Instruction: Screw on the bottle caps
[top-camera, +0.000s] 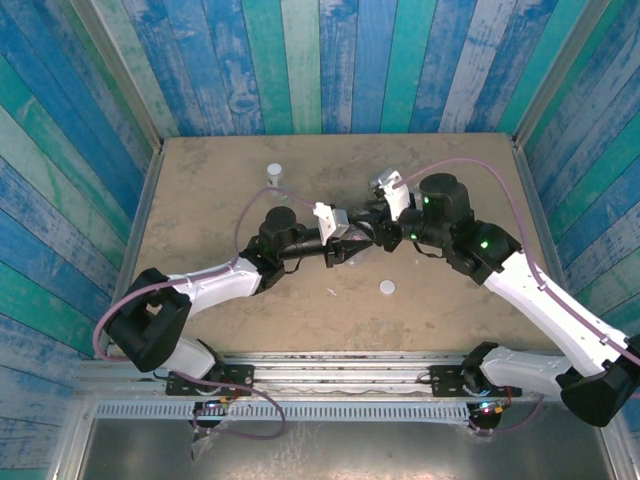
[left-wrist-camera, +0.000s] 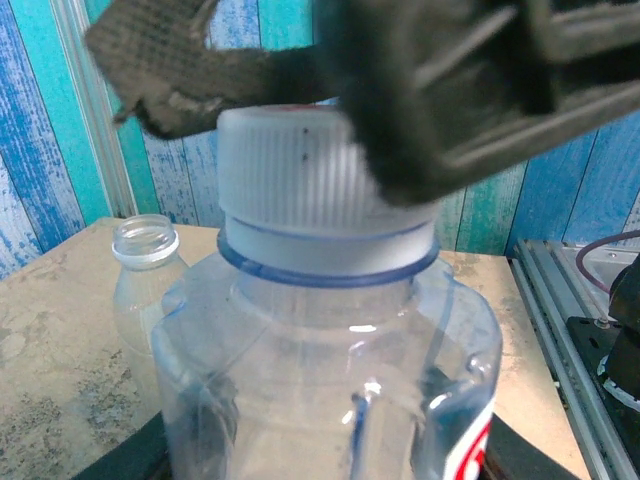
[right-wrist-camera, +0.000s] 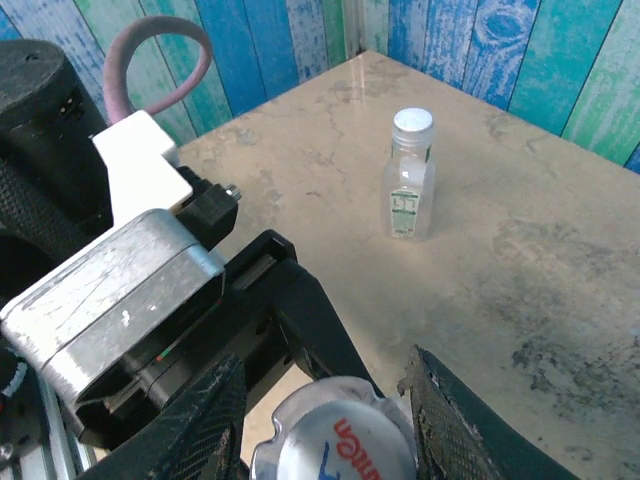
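A clear bottle (left-wrist-camera: 330, 360) with a red-and-white label stands in my left gripper (top-camera: 352, 240), whose dark fingers (left-wrist-camera: 205, 425) show through the plastic on both sides of it. A ribbed white bottle cap (left-wrist-camera: 290, 170) sits on its neck; in the right wrist view this cap (right-wrist-camera: 340, 445) bears red lettering. My right gripper (right-wrist-camera: 325, 365) reaches over it from above. Its mesh pads (right-wrist-camera: 200, 420) stand loosely either side of the cap, one pad (left-wrist-camera: 160, 80) a little off it. A capless bottle (left-wrist-camera: 145, 265) stands behind on the table.
A capped small bottle (right-wrist-camera: 409, 175) with a greenish label stands alone at the back left (top-camera: 274, 173). One loose white cap (top-camera: 387, 288) lies on the tan table (top-camera: 200, 200) in front of the grippers. The metal rail (left-wrist-camera: 560, 300) runs along the near edge.
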